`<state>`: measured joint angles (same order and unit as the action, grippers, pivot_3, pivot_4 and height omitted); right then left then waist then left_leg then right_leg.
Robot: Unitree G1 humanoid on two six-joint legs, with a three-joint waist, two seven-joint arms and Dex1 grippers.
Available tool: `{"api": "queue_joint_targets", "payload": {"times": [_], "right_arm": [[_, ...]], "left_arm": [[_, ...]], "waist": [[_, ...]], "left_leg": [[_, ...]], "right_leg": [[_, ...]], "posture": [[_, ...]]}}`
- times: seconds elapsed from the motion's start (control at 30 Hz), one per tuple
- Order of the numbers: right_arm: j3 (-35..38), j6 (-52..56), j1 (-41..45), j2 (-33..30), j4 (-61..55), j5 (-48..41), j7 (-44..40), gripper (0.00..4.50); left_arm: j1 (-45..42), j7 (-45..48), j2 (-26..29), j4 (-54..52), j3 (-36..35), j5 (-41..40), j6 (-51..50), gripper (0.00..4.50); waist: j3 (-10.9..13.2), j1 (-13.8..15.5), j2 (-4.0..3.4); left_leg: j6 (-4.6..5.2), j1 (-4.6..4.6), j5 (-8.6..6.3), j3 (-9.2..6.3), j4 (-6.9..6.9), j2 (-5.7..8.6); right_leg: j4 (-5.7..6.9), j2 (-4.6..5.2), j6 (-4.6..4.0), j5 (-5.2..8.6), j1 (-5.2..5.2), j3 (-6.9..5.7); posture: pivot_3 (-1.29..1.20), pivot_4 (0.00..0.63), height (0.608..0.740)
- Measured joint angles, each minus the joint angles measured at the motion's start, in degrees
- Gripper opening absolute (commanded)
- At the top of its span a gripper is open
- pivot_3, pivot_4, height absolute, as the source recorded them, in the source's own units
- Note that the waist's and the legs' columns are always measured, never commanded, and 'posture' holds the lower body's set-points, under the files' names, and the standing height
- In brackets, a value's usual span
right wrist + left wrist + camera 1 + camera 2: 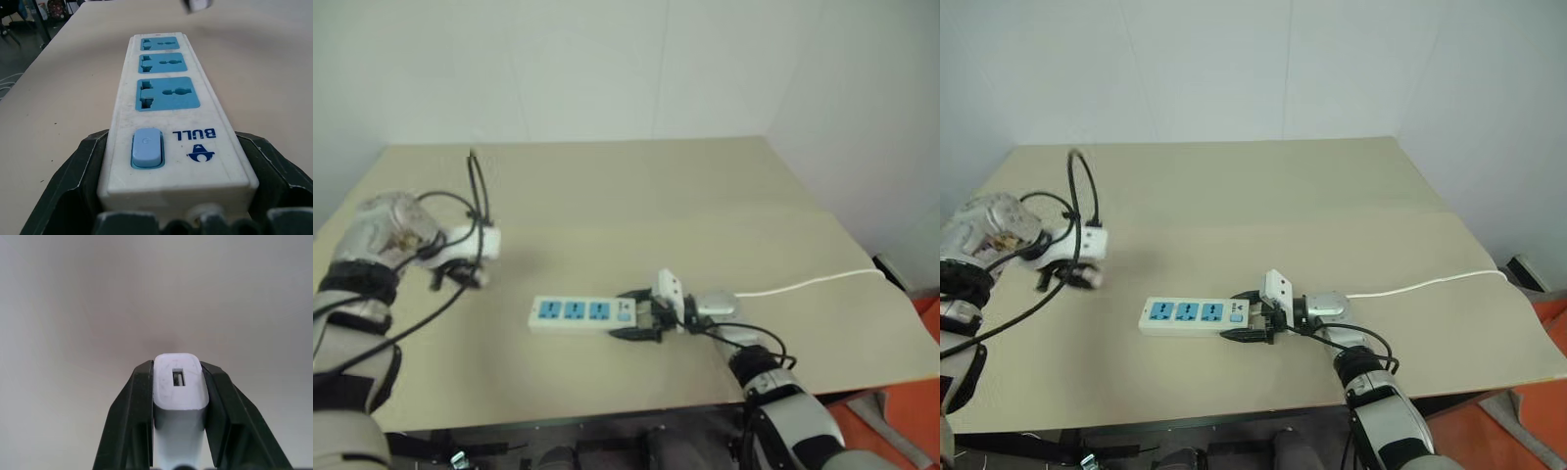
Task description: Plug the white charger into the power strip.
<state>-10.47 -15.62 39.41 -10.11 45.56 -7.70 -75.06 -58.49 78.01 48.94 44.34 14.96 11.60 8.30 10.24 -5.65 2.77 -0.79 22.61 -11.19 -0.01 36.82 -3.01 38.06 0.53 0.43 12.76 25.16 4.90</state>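
on the beige table [705, 196], near its front edge, the power strip [573, 313] lies flat with its three blue socket faces up and its switch end toward the robot's right. the right gripper [644, 315] has this switch end between its two black fingers [63, 181], one on each long side, so the strip is clamped; the jaws stand wide bc the strip itself is wide. i judge this hold is there to keep the strip from sliding when a plug is pushed in. the thin white cord [813, 284] runs from that end off to the right side of the table, so it is not in the way of the sockets.

the left gripper [178, 382] is closed on the white charger [177, 396], both fingers pressing its flat sides, w/ the usb port end showing at the tips in the left wrist view. in the head views the left hand is above the table, well apart from the strip, on its left side. the prongs are not visible, so i cannot tell which way they point. probably the charger is held by its sides to leave the prong face free. the plugging itself is not yet done; next the charger must come over one blue socket and line up.
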Motion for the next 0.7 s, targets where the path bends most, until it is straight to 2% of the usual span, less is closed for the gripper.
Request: {"api": "queue_joint_targets", "payload": {"times": [0.03, 0.17, 0.27, 0.5, 0.7], "right_arm": [[0.0, -0.1, 0.0, 0.0, 0.1, 0.0, 0.0, 3.41], [-0.2, -0.4, 0.4, 0.3, 0.6, 0.2, -0.1, 3.41], [-0.3, -0.5, 0.6, 0.4, 1.0, 0.3, -0.2, 3.41], [-0.3, -0.5, 0.7, 0.4, 1.3, 0.3, -0.8, 3.41], [-0.3, -0.2, 0.7, 0.3, 1.3, 0.2, -2.8, 3.41]], "left_arm": [[1.5, -2.5, -3.2, -3.0, -4.2, -4.6, 0.3, 1.03], [7.1, -8.1, -11.2, -14.6, -12.4, -16.5, -3.7, 1.03], [13.7, -10.0, -14.8, -25.6, -16.5, -25.2, -9.7, 1.03], [26.1, -7.3, -15.6, -40.9, -17.0, -38.3, -24.0, 1.03], [28.2, -5.9, -14.8, -45.2, -16.6, -41.1, -28.0, 1.03]], "waist": [[0.0, 0.1, 0.00], [0.0, -0.5, 0.02], [0.0, -0.8, 0.02], [0.0, -0.8, 0.02], [0.0, -0.9, 0.02]], "left_leg": [[0.00, -0.01, 0.00, 0.01, 0.02, 0.00], [0.01, -0.11, -0.01, 0.04, 0.02, 0.00], [0.01, -0.15, -0.02, 0.05, 0.00, 0.01], [0.01, -0.27, -0.01, 0.04, 0.01, 0.06], [0.01, -0.30, -0.02, 0.04, 0.01, 0.06]], "right_leg": [[0.00, 0.01, 0.00, 0.00, -0.02, 0.00], [0.05, -0.08, 0.02, -0.04, -0.02, 0.18], [0.07, -0.08, 0.02, -0.04, -0.05, 0.24], [0.01, -0.06, 0.07, -0.06, -0.20, 0.24], [-0.02, -0.07, 0.07, -0.06, -0.23, 0.24]], "posture": [[0.00, 0.150, 0.740], [0.00, 0.150, 0.740], [0.00, 0.150, 0.740], [0.00, 0.150, 0.740], [0.00, 0.150, 0.740]]}}
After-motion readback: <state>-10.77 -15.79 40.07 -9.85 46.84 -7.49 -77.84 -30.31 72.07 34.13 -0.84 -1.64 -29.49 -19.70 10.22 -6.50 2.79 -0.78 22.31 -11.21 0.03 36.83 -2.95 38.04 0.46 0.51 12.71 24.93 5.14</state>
